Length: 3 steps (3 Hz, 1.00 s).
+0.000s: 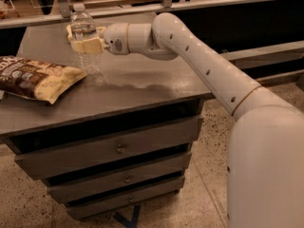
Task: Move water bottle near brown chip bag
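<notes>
- The bag [38,79] lies flat at the left edge of the tabletop [142,84], its cream end pointing right.
- The bottle [84,30] stands upright behind the bag and to its right, right up against the cream end.
- The gripper [84,45] is at the bottle's middle, right of and behind the bag. Its cream fingers [94,45] are clamped round the bottle below the label.
- I cannot tell whether the bottle's base touches the tabletop.
- The arm [199,61] reaches in from the right, well away from the bag and low over the tabletop.
- A yellow block [70,29] shows just behind the bottle, farther from the bag and partly hidden by bottle and fingers.
- Between bottle and bag there is no visible gap.
- Three drawers [116,148] sit below the bag's level, under the tabletop.
- A rail [204,4] runs behind, beyond the bag.
</notes>
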### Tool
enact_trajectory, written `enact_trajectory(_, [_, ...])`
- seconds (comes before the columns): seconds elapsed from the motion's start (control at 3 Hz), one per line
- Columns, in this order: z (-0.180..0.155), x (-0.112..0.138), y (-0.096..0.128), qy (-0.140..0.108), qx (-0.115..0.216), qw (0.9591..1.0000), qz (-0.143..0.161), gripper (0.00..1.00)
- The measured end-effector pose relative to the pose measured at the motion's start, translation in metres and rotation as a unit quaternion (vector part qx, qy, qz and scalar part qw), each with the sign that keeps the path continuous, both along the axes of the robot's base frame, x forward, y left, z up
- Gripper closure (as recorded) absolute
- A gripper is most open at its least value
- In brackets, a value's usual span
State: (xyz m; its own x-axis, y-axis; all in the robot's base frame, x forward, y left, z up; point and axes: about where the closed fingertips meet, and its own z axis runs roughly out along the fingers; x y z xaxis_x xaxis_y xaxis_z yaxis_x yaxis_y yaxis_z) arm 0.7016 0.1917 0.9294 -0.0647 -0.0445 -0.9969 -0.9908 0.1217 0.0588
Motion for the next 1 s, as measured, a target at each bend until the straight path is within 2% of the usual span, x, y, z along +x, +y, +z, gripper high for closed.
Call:
enact_trajectory(0.67, [-0.011,-0.012,0.018,0.023,0.016,0.9994,0.017,1.00])
enact_trajectory(1.0, [-0.016,-0.016,0.022,0.030,0.021,0.9991,0.023,0.82])
